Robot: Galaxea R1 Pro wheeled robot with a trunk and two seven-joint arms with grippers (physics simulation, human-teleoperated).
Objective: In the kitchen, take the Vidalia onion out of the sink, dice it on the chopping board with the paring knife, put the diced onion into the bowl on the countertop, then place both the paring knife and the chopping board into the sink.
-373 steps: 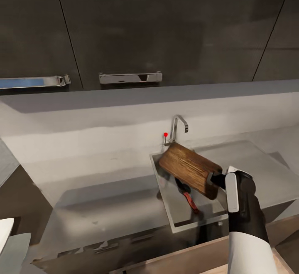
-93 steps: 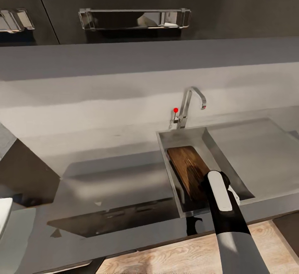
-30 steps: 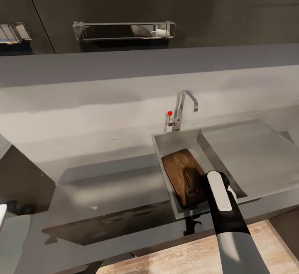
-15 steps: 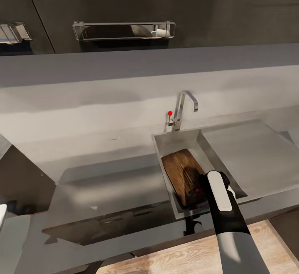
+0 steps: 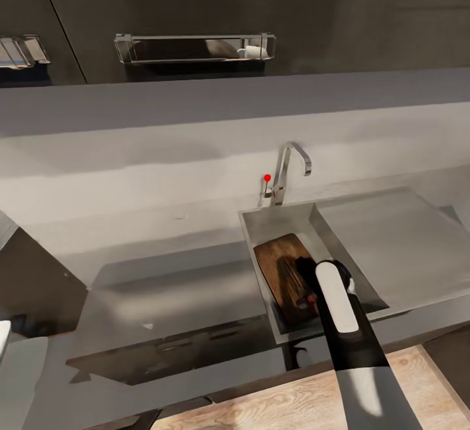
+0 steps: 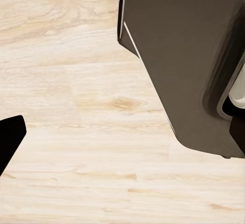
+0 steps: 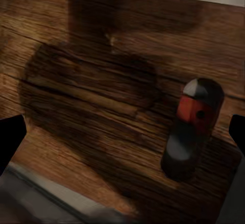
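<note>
The brown chopping board (image 5: 279,265) lies inside the steel sink (image 5: 287,218), its slot hole at the near end. Through that slot the paring knife's red handle (image 7: 196,113) shows from under the board (image 7: 102,81); a red spot marks the paring knife (image 5: 307,299) in the head view, its blade hidden. My right gripper (image 5: 303,269) hovers just over the board's near half. In the right wrist view the right gripper (image 7: 122,137) is open, with nothing between its fingertips (image 7: 10,137). My left gripper (image 6: 122,137) hangs open over the wooden floor. The Vidalia onion and the bowl are out of view.
The grey countertop (image 5: 163,293) runs left of the sink, the flat drainboard (image 5: 398,247) to its right. The chrome tap (image 5: 290,166) with a red knob (image 5: 267,177) stands behind the basin. Dark wall cabinets with a rail handle (image 5: 194,48) hang above. My own dark base (image 6: 178,55) stands near my left gripper.
My right gripper, which held the board earlier and lowered it into the sink, has drawn slightly left and farther over the board in the last half second. The board lies still.
</note>
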